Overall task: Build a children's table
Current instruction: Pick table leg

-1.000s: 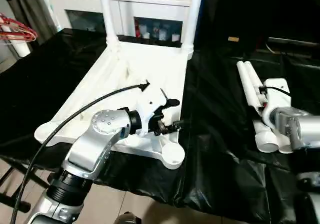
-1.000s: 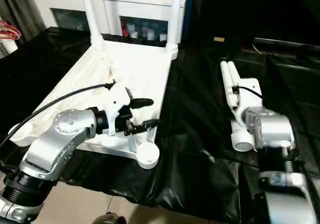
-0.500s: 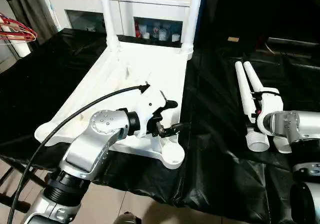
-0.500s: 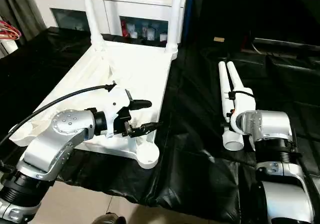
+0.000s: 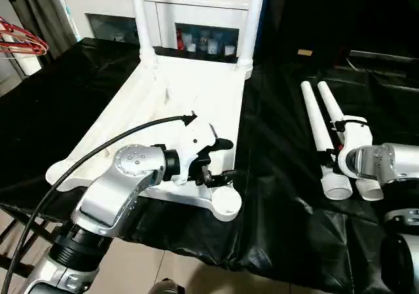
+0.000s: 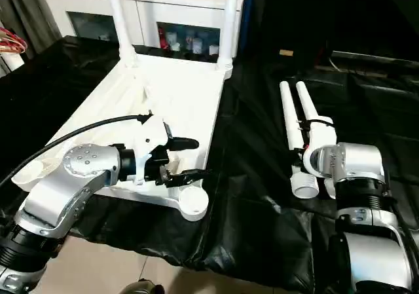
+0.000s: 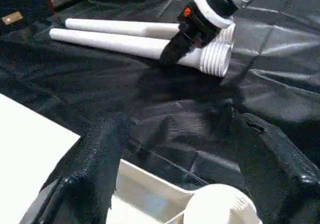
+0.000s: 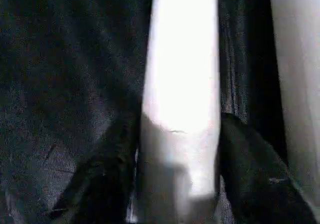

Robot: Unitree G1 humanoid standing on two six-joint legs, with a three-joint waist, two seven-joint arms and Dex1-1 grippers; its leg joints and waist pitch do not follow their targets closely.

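Note:
The white table top [image 5: 190, 91] lies underside up on the black cloth. Two white legs [image 5: 139, 19] [image 5: 253, 19] stand in its far corner sockets. My left gripper [image 5: 230, 158] hovers open just above the empty near-right corner socket [image 5: 224, 202], also seen in the left wrist view [image 7: 220, 204]. Two loose legs lie side by side on the cloth at the right. My right gripper [image 5: 337, 151] is shut on the left loose leg [image 5: 315, 120], near its wide end. In the right wrist view its fingers [image 8: 110, 174] hug that leg [image 8: 182, 84]. The other loose leg [image 5: 335, 107] lies just to the right.
A white cabinet with glass doors [image 5: 177, 6] stands behind the table top. Black cloth [image 5: 281, 176] covers the work surface, whose front edge drops to the floor. Red wire hangers [image 5: 23, 42] sit at the far left. A black cable [image 5: 98, 153] arcs from my left arm.
My right gripper has swung left and settled on the left loose leg, and both loose legs have shifted left and spread apart. My left gripper has dipped slightly toward the near-right socket.

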